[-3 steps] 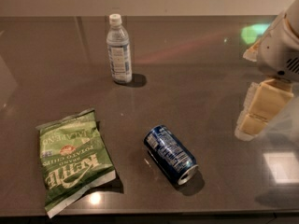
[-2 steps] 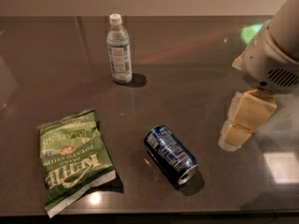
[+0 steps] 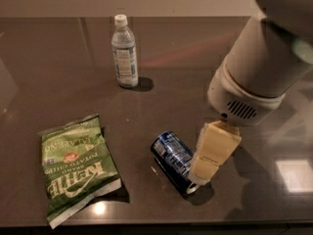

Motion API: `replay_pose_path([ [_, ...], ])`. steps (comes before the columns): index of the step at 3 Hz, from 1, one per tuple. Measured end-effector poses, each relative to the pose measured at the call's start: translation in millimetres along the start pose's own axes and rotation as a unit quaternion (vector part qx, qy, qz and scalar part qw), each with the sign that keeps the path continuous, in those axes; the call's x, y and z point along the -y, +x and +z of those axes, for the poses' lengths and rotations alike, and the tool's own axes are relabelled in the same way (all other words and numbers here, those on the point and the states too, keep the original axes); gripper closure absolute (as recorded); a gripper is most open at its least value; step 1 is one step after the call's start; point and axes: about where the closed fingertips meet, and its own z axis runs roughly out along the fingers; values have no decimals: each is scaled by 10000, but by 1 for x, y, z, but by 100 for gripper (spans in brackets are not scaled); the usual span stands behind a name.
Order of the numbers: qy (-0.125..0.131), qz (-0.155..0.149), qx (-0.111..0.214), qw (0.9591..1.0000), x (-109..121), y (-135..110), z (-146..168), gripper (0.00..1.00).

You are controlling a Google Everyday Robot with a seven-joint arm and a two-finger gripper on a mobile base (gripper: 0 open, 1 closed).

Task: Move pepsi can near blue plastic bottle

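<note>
1. The dark table (image 3: 58,72) has its back edge along the top of the picture. Its front edge runs along the very bottom.
2. The blue plastic bottle (image 3: 124,53) stands upright near the back edge, left of the middle.
3. The pepsi can (image 3: 172,159) lies on its side near the front, well apart from the bottle. One silver end points to the front edge.
4. The green Kettle chips bag (image 3: 76,173) lies flat on the left. Its lowest corner is close to the front edge.
5. The table between the can and the bottle is bare, so there is open room there (the bag sits off to the left of that path). There is bare table to the left of the bottle too.
6. The gripper (image 3: 198,177) is still well above the table, over the can's right side by its front end. I cannot tell if it is open or closed, or if it touches the can.
7. The big white arm (image 3: 264,58) fills the top right corner.
8. A second ago the gripper was far off on the right side. It has come left and down towards the can, and the arm now looks much bigger.
9. The can, the bottle and the bag lie just where they were.
</note>
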Motion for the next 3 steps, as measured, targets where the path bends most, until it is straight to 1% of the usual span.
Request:
replay_pose_path([
  [1, -110, 103, -92, 9998, -15, -12, 23, 0],
  [2, 43, 413, -171, 9990, -22, -18, 42, 0],
  [3, 160, 740, -223, 9969, -16, -12, 58, 0],
])
